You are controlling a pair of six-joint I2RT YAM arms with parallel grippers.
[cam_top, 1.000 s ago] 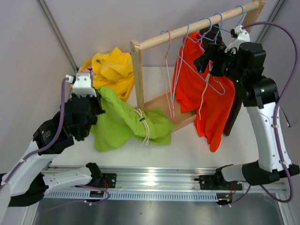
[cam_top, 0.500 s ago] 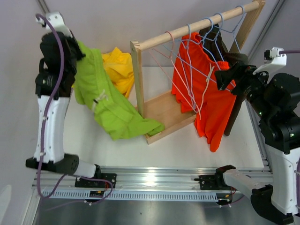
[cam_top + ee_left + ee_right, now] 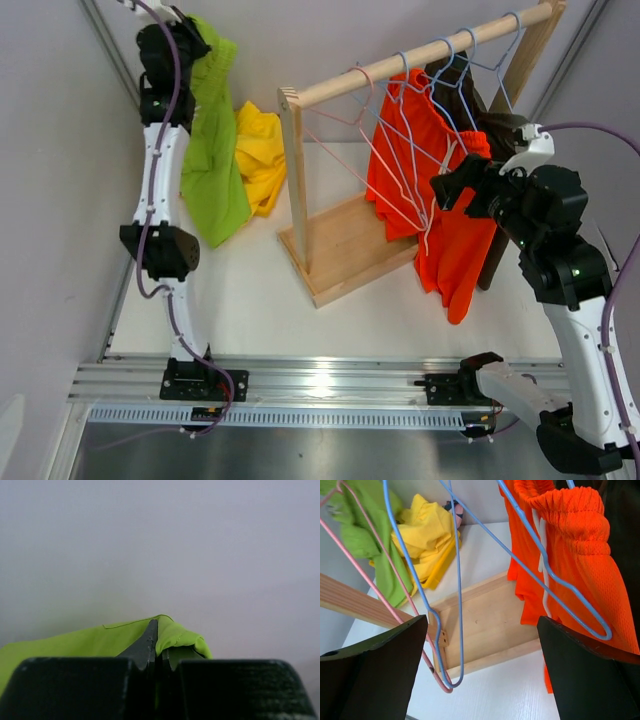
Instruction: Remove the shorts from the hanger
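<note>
White tabletop (image 3: 330, 320) and pale grey walls surround the arms. Raised high at the far left, the left gripper (image 3: 158, 632) is pinched together on a fold of the lime green shorts (image 3: 212, 150), which hang down from it beside the yellow shorts (image 3: 262, 150) heaped on the table. The right gripper (image 3: 482, 622) stands with jaws wide apart, holding nothing. A blue hanger (image 3: 458, 580) dangles before it, and the orange shorts (image 3: 445, 220) are just beside it, hung on the wooden rack (image 3: 345, 245). Dark shorts (image 3: 468, 95) hang behind those.

My white table (image 3: 250, 300) sits between plain grey walls (image 3: 50, 200). A wooden rack (image 3: 345, 245) stands on top of it.
</note>
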